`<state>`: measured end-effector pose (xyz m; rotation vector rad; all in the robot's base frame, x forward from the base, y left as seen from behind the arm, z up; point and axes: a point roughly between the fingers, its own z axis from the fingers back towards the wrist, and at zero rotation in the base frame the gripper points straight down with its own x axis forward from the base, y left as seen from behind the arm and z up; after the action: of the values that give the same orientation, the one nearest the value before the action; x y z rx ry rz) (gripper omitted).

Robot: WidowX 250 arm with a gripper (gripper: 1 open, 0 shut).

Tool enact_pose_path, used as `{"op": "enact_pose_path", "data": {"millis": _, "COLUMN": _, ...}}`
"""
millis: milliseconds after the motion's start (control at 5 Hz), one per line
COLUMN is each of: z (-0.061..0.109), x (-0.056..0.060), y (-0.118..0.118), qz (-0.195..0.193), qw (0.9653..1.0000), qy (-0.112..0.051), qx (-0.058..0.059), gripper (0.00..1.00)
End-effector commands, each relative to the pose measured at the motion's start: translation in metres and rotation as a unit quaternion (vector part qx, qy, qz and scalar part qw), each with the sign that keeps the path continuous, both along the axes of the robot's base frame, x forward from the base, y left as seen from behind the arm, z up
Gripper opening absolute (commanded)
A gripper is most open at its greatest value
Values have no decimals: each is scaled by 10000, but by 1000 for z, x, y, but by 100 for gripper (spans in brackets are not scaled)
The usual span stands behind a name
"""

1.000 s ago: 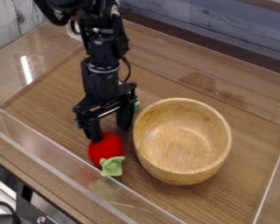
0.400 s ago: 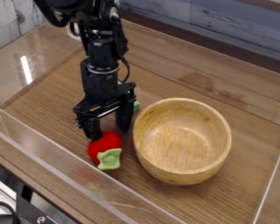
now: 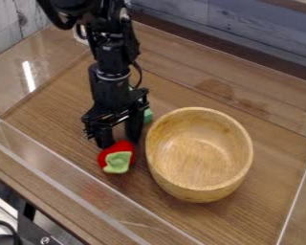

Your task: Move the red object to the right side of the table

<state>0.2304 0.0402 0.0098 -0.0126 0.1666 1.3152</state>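
The red object (image 3: 119, 153), a small rounded toy fruit with a light green end facing the camera, lies on the table (image 3: 47, 110) just left of a wooden bowl. My gripper (image 3: 115, 134) points straight down over it. Its black fingers (image 3: 92, 131) stand on either side of the fruit's top, narrowed in around it. Whether they press on the fruit does not show from this angle.
A wooden bowl (image 3: 182, 187) sits close to the right of the fruit and the gripper. A bit of green block (image 3: 146, 114) peeks out behind the right finger. Low clear acrylic walls (image 3: 54, 177) border the table at the front and left.
The fingers have drawn closer together around the fruit. The fruit has shifted slightly up toward them and its green end has turned. The arm stayed in place.
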Motion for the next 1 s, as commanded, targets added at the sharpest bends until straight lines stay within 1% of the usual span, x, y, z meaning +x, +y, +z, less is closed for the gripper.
{"op": "enact_pose_path", "data": {"millis": 0, "z": -10, "x": 1, "y": -1, "qz": 84, "qw": 10000, "qy": 6, "qx": -3, "gripper": 0}}
{"op": "enact_pose_path", "data": {"millis": 600, "z": 10, "x": 2, "y": -6, "qz": -294, "qw": 9992, "qy": 225, "qx": 145, "gripper": 0}}
{"op": "enact_pose_path", "data": {"millis": 800, "z": 16, "x": 3, "y": -8, "qz": -362, "qw": 9988, "qy": 295, "qx": 167, "gripper": 0}}
